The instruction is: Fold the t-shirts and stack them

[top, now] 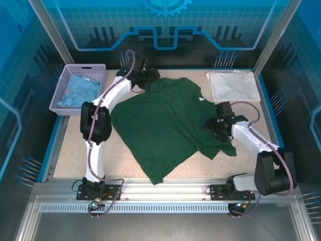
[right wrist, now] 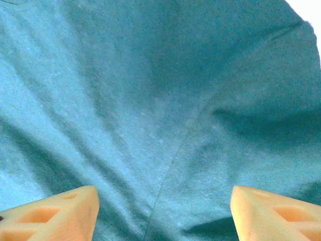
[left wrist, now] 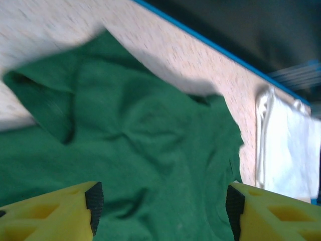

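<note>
The left arm [top: 108, 103] reaches from its base toward 12 o'clock, elbow bowed out to 9 o'clock, and the left pincer [top: 145, 76] has its jaws spread wide. The right arm [top: 251, 138] bends toward 10 o'clock, and the right pincer [top: 214, 128] points down, jaws likewise parted.

The left wrist view is softly blurred throughout. There the left pincer [left wrist: 163, 207] has its yellow fingers [left wrist: 50, 216] cut off by the bottom edge, the white t-shirt [left wrist: 286, 150] runs out past the right edge, and the green t-shirt [left wrist: 150, 140] leaves at the left and bottom.

From above, the right pincer [top: 213, 128] covers part of the green t-shirt's right sleeve, and its dark tips are hard to make out. The neck label [top: 200, 99] is too small to read. The pale blue cloth [top: 79, 90] in the lilac basket [top: 85, 67] is crumpled, so what it is cannot be told.

In the right wrist view a white patch [right wrist: 311, 10] is cropped by the top right corner and cannot be identified.
</note>
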{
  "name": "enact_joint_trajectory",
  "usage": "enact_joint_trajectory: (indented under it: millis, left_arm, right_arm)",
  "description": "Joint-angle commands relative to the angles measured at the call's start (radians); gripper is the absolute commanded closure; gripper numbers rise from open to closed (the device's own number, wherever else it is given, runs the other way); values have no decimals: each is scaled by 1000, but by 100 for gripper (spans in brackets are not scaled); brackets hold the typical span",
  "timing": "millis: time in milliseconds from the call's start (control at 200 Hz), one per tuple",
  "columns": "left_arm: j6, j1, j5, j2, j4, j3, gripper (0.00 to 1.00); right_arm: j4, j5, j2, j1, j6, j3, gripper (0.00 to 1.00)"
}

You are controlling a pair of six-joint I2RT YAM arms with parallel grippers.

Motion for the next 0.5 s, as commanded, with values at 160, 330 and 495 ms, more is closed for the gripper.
enact_joint_trajectory:
  millis: [160,330,495]
  left_arm:
    - [-87,-43,-9,-62,121,-363,34]
    - [-52,-32,-49,59,59,-297,33]
    - [12,-32,-25,255,-65,-14,31]
  right_arm:
    - [17,4,247,-26,-63,178,32]
    - [-10,-7,413,-84,28,227,34]
    - [-42,-28,441,-171,103,205,34]
